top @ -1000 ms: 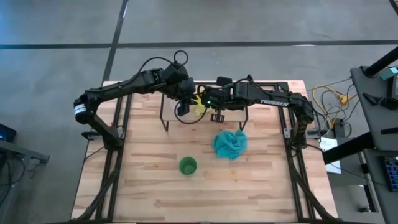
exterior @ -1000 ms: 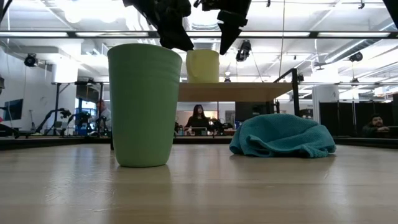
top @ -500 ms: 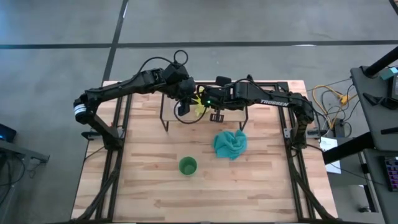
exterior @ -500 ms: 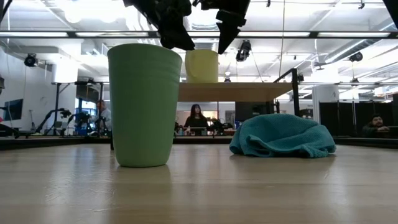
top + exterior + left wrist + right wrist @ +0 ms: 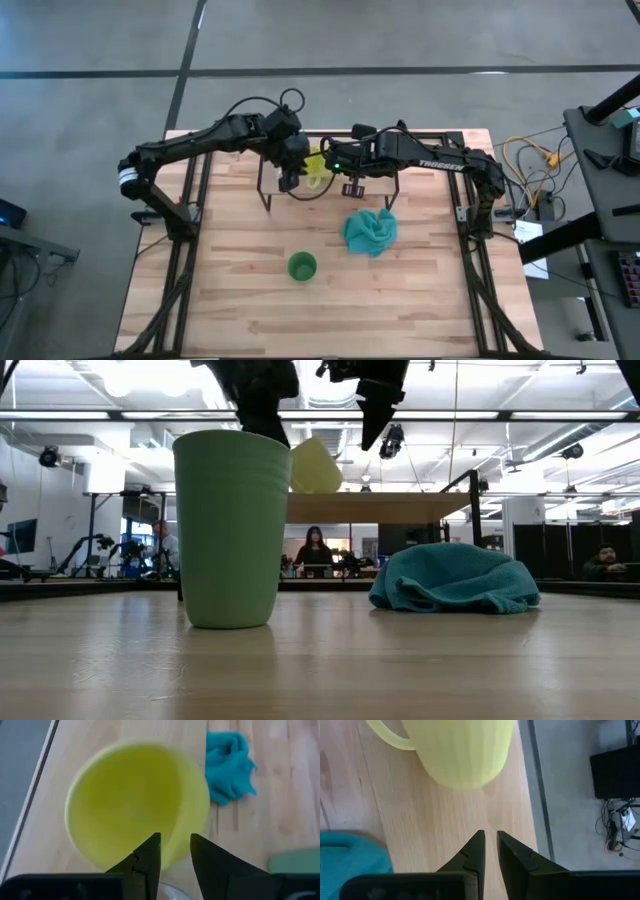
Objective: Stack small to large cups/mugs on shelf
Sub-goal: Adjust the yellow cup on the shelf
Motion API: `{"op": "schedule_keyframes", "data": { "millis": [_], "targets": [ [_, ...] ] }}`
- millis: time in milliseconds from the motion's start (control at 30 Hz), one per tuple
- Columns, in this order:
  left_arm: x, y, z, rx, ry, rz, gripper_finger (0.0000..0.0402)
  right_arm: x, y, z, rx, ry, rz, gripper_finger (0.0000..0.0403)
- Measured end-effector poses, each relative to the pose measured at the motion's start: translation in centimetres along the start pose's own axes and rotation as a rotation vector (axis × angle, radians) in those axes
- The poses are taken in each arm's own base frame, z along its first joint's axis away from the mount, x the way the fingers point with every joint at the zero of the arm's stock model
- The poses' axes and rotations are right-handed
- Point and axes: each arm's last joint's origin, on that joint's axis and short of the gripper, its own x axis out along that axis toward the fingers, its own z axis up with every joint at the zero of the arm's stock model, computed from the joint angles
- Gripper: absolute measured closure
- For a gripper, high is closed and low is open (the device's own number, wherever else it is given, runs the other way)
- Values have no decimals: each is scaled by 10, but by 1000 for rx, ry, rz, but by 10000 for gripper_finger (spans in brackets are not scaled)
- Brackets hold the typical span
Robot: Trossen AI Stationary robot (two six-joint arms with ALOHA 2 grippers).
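Note:
The yellow mug (image 5: pixel 318 466) is on the light-wood shelf (image 5: pixel 400 507) and leans toward the table's left. Its mouth faces my left gripper (image 5: pixel 175 851), which is part open at its rim. In the high view the left gripper (image 5: pixel 290 176) is just left of the mug (image 5: pixel 316 166). My right gripper (image 5: pixel 489 836) is shut and hovers over the shelf plank just right of the mug (image 5: pixel 462 750), touching nothing. The green cup (image 5: pixel 302 266) stands on its base on the table, nearer the front. A pale curved rim (image 5: pixel 170 892) shows between the left finger bases; whether it is the glass cup I cannot tell. My left gripper has its fingers at the yellow mug's rim (image 5: pixel 176 862) on the side nearest it. One finger (image 5: pixel 150 852) is in front of the inside and the other (image 5: pixel 205 855) is against the outer wall. The fingers slant down from the table's left. The mug is tilted, its lower right edge (image 5: pixel 342 489) at the shelf plank.
A crumpled teal cloth (image 5: pixel 370 231) lies on the table in front of the shelf's right end. The shelf's thin black legs (image 5: pixel 266 196) stand in the far middle of the table. In the low view the green cup (image 5: pixel 232 528) hides the shelf's left part. People sit in the room behind.
The yellow mug stood upright on the shelf and has now tipped over toward the table's left, with its lower right edge staying at the plank. My left gripper has moved a little toward the table's left, with the mug's rim following it. My right gripper has hardly moved.

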Motion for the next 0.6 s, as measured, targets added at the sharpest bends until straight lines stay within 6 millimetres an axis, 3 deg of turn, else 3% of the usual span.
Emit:
{"op": "schedule_keyframes", "data": {
  "millis": [267,600],
  "targets": [
    [-12,1,17,52,-154,38,315,1,0,2,-5,-18,-2,360],
    [-12,0,18,59,-155,36,357,0,0,12,-2,-113,17,360]
  ]
}}
